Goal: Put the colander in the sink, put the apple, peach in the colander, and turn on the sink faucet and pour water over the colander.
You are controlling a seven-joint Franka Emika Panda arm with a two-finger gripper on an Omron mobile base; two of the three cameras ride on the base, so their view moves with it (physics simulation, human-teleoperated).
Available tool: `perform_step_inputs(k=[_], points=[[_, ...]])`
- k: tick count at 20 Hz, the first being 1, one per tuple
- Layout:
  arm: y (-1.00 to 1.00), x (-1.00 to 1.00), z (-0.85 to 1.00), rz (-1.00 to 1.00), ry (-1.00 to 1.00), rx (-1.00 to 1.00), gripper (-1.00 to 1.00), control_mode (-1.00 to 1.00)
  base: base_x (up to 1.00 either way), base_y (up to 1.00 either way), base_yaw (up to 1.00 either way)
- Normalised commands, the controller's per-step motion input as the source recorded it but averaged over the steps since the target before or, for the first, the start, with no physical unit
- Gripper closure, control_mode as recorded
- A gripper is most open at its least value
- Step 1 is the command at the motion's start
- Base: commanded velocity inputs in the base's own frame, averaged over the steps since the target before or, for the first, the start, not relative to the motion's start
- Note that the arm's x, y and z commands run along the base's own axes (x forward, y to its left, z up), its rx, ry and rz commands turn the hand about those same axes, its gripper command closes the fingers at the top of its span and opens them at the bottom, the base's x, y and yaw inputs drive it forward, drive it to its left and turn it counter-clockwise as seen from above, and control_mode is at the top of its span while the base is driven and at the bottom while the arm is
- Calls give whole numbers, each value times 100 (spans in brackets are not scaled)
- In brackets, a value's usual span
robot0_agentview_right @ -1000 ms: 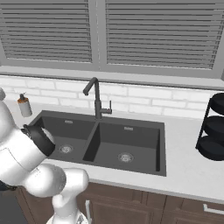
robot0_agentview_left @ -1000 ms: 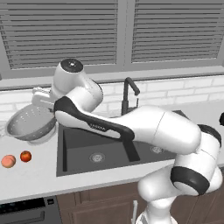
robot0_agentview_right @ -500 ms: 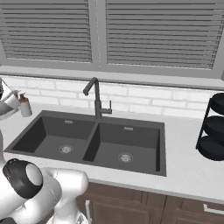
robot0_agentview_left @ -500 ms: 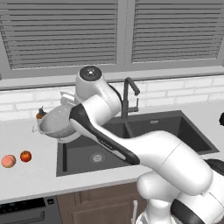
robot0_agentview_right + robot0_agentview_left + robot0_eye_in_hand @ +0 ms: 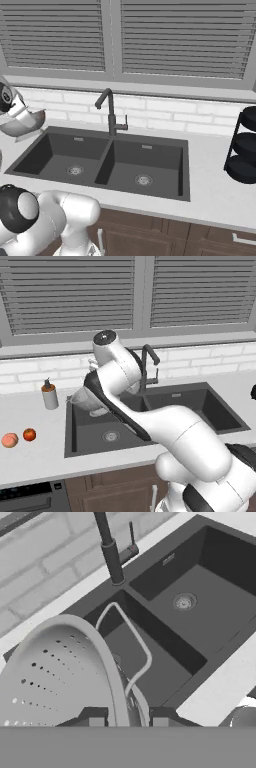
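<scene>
My gripper (image 5: 127,718) is shut on the rim of the silver perforated colander (image 5: 60,672), which hangs tilted in the air. The colander (image 5: 85,399) is over the left basin of the dark double sink (image 5: 200,406), near its back left corner. From the right base view the colander (image 5: 24,123) sits above the sink's (image 5: 150,152) left edge. The red apple (image 5: 29,434) and the paler peach (image 5: 9,440) lie side by side on the counter left of the sink. The dark gooseneck faucet (image 5: 147,368) stands behind the divider, no water running.
A grey soap dispenser (image 5: 49,395) stands on the counter left of the colander. A black tiered rack (image 5: 244,145) stands at the far right of the counter. Both basins (image 5: 210,612) hold nothing; the faucet (image 5: 110,552) rises just beyond the colander.
The arm has swung right, carrying the colander from over the left counter to above the left basin. The fruits have not moved.
</scene>
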Motion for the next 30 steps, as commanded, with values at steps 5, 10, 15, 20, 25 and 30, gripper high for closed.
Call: perform_step_inputs(k=[5, 10, 15, 20, 25, 30], points=[[-37, 59, -5, -3, 27, -2, 100, -100, 0, 0, 0], [0, 45, -45, 0, 4, 0, 100, -100, 0, 0, 0], [0, 36, -69, 0, 0, 0, 100, -100, 0, 0, 0], [0, 18, -77, 0, 0, 0, 100, -100, 0, 0, 0], [0, 15, -66, 0, -1, 0, 100, -100, 0, 0, 0], [0, 13, -51, 0, 0, 0, 100, -100, 0, 0, 0]])
